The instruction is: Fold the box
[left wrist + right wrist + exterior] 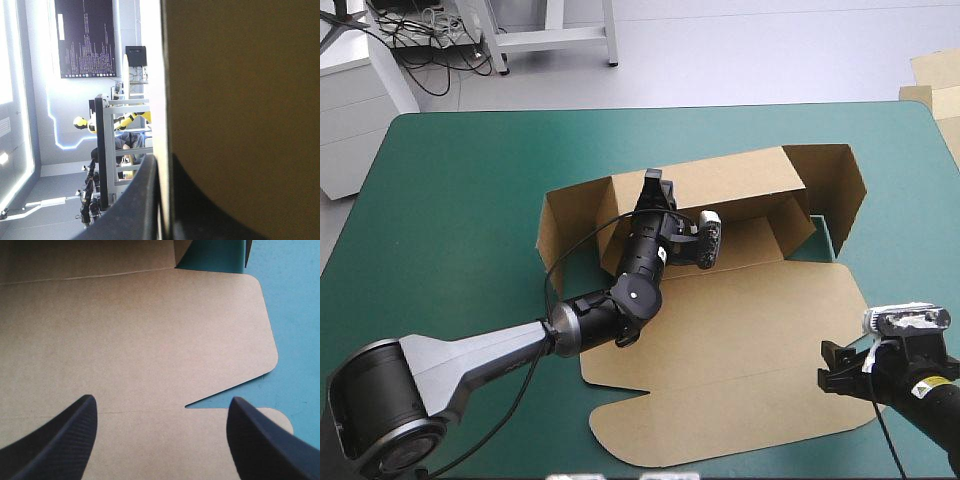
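Mid-table, box with far walls raised, lid flat nearside. Clamped on the far wall, left gripper, board hiding most of its view. Spread apart over the lid's corner, right gripper; contact unclear.

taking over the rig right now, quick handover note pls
Left gripper: shut on the brown cardboard box, pinching its raised far wall.
Right gripper: open, above the near right corner of the flat lid panel, holding nothing.
Done: far wall and both end flaps stand up on the teal-green table cover.
Left: side walls not yet tucked; lid lies flat.
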Motion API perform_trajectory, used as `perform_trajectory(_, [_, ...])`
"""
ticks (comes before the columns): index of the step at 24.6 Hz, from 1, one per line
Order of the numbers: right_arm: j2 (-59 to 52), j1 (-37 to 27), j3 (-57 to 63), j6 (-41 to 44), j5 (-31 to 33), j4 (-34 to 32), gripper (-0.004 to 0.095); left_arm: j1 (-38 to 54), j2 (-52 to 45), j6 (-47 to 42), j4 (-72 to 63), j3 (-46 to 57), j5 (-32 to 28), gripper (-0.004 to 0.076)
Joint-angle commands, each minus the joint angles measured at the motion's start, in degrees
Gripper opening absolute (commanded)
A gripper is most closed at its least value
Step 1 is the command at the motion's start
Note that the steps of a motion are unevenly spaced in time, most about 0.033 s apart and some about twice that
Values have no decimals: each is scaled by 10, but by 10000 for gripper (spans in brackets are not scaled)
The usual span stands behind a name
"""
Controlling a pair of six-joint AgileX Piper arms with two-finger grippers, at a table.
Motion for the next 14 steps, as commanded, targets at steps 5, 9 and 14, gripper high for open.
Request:
perform_trajectory(5, [30, -5, -78, -13, -44, -36, 670, -4, -25, -7, 4, -9, -3, -10])
perform_trajectory(9, [93, -5, -184, -13, -42, -65, 670, -4, -25, -7, 4, -9, -3, -10])
perform_trajectory(14, [234, -5, -368, -11, -18, -68, 664, -4, -25, -7, 4, -9, -3, -10])
